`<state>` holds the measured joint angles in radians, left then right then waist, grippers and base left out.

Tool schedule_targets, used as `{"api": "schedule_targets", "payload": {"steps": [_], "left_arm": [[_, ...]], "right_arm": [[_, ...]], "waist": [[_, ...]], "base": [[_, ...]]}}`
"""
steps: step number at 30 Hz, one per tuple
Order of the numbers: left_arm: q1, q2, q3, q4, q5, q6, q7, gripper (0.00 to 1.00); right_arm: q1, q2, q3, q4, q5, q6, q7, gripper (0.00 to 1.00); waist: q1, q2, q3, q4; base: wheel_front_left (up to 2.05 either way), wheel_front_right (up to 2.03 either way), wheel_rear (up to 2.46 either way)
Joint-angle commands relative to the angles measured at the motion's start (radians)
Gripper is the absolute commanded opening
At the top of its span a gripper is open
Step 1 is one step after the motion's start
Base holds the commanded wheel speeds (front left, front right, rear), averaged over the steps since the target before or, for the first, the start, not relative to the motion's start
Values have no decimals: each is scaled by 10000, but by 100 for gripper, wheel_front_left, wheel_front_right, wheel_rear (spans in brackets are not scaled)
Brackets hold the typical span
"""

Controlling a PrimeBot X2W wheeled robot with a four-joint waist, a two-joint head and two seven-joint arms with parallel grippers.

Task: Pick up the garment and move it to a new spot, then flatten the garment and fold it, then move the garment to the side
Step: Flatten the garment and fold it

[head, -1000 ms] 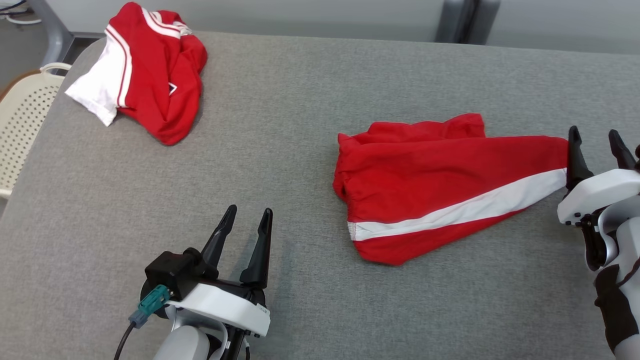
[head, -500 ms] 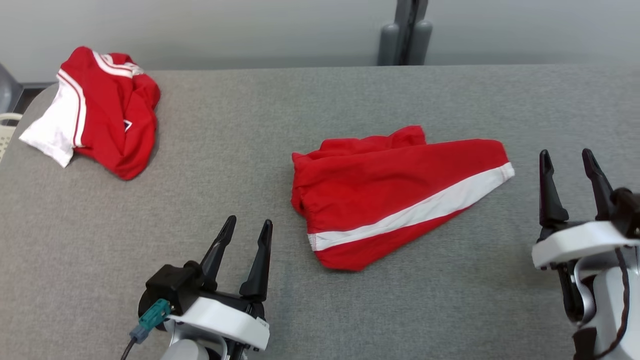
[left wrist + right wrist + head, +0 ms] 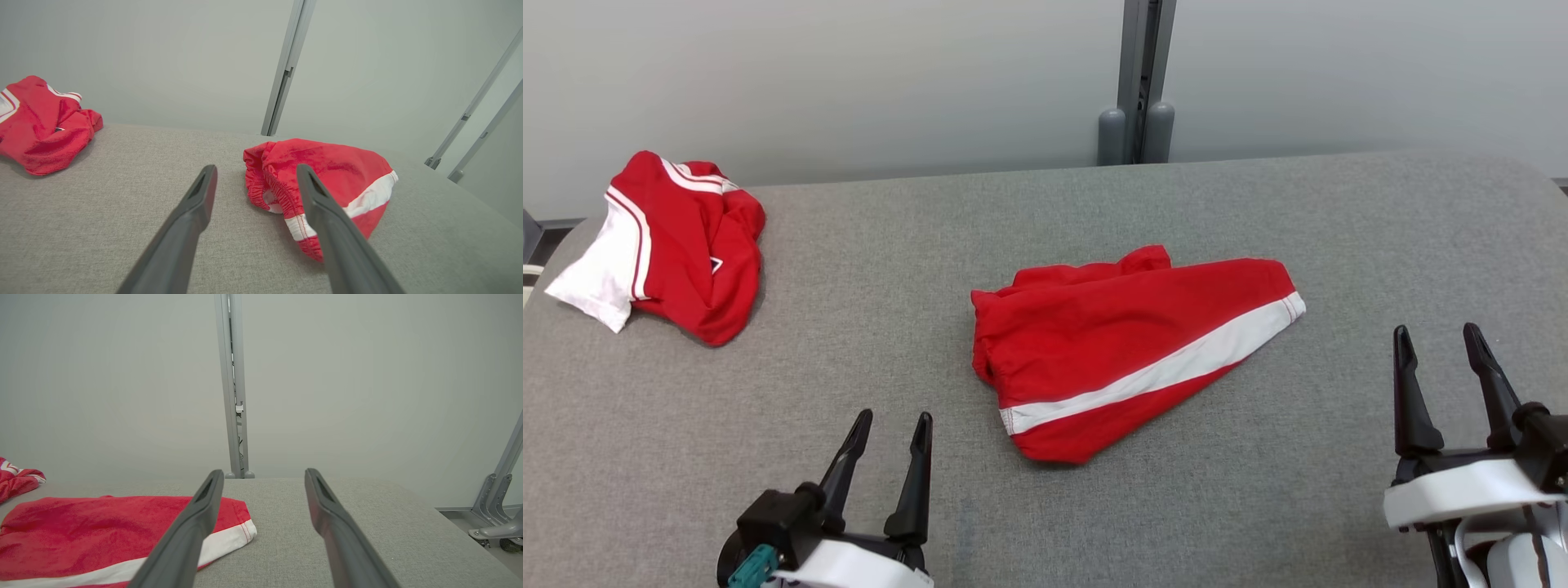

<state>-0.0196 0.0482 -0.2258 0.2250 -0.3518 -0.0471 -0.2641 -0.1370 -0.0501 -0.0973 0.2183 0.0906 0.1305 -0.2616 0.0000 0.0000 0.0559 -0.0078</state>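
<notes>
The garment (image 3: pixel 1127 343), red shorts with a white side stripe, lies folded flat in the middle of the grey table (image 3: pixel 1045 212). My left gripper (image 3: pixel 892 418) stands open near the front edge, to the left of the waistband, with nothing between its fingers. My right gripper (image 3: pixel 1436 331) is open too, apart from the garment and to the right of its hem. In the left wrist view the garment (image 3: pixel 327 171) lies just right of the open gripper (image 3: pixel 255 171). In the right wrist view its hem (image 3: pixel 102 526) is at the lower left, beside the open gripper (image 3: pixel 264 473).
A second red and white garment (image 3: pixel 678 245) lies crumpled at the table's far left corner, also seen in the left wrist view (image 3: pixel 41 126). A grey post (image 3: pixel 1135 82) stands behind the table against a pale wall. The table's right end curves off at the far right.
The camera has shifted, so the whole scene sits lower and further left. My right gripper, which was at the garment's hem, has drawn back and now stands clear of it.
</notes>
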Motion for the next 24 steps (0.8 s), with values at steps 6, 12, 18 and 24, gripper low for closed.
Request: {"api": "schedule_targets", "payload": {"steps": [6,12,18,24], "left_arm": [[500,41,253,-322,78,141,-4,100],[663,41,307,-518,126,249,-4,100],[720,41,390,-562,58,552,-4,100],[667,41,453,-378,64,746,-4,100]], "right_arm": [[722,-17,460,-427,629,7,-53,100],[1142,-35,1062,-414,932,5,-53,100],[1266,-31,1184,-439,1094,5,-53,100],[1231,-30,1224,-325,1173,5,-53,100]], "waist": [[0,0,-329,31],[0,0,-513,54],[0,0,-566,34],[0,0,-581,22]], "base": [[0,0,0],[0,0,0],[0,0,0],[0,0,0]]}}
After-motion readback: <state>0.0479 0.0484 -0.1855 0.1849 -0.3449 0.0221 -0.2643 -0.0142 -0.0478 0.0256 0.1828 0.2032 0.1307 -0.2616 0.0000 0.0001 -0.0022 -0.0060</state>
